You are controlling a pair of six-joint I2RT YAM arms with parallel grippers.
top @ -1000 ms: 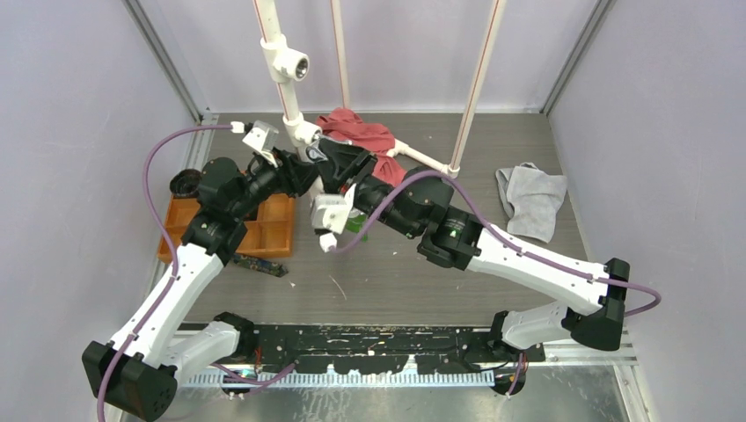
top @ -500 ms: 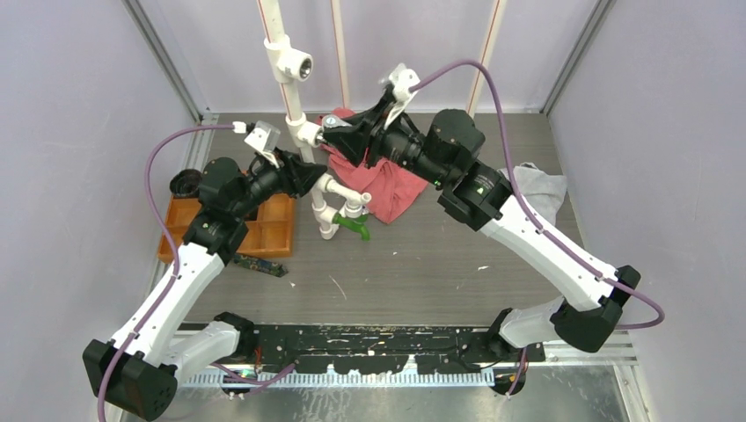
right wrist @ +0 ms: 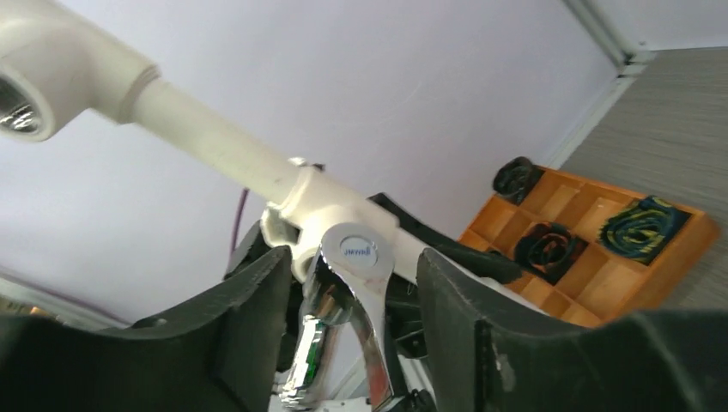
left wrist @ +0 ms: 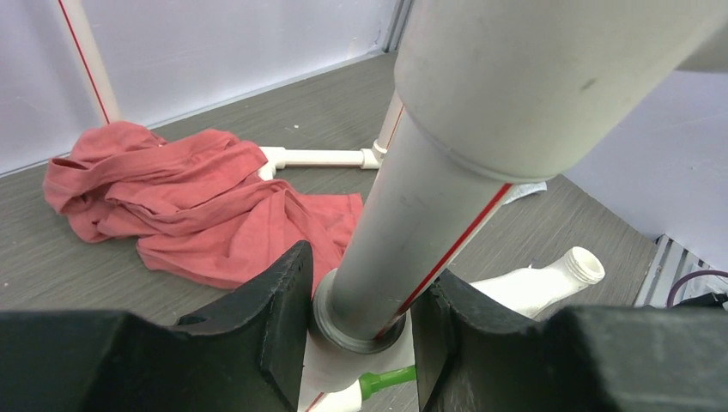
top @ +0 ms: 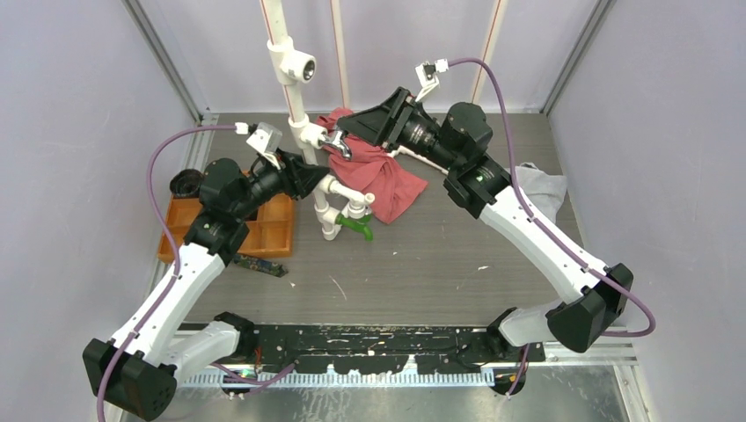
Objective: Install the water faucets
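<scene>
A white upright pipe (top: pixel 295 114) carries tee fittings. My left gripper (top: pixel 303 178) is shut on this pipe low down; in the left wrist view both fingers (left wrist: pixel 275 300) press against the pipe (left wrist: pixel 446 197). My right gripper (top: pixel 352 134) is opening around the silver faucet (top: pixel 337 143) at the middle tee (top: pixel 308 134). In the right wrist view the shiny faucet (right wrist: pixel 356 283) stands between the fingers (right wrist: pixel 249 318), right at the white tee (right wrist: pixel 318 202). A green tap (top: pixel 359 229) sits on the lowest fitting and also shows in the left wrist view (left wrist: pixel 395 378). The top tee (top: pixel 299 65) is open.
A red cloth (top: pixel 378 167) lies behind the pipe and a grey cloth (top: pixel 532 198) at the right. An orange compartment tray (top: pixel 268 224) sits at the left, with a black round item (top: pixel 185 183) and a dark strip (top: pixel 261 265) near it. Thin white poles stand at the back.
My right arm has turned its gripper beside the pipe, with the silver faucet at the middle tee. The left gripper has stayed on the pipe.
</scene>
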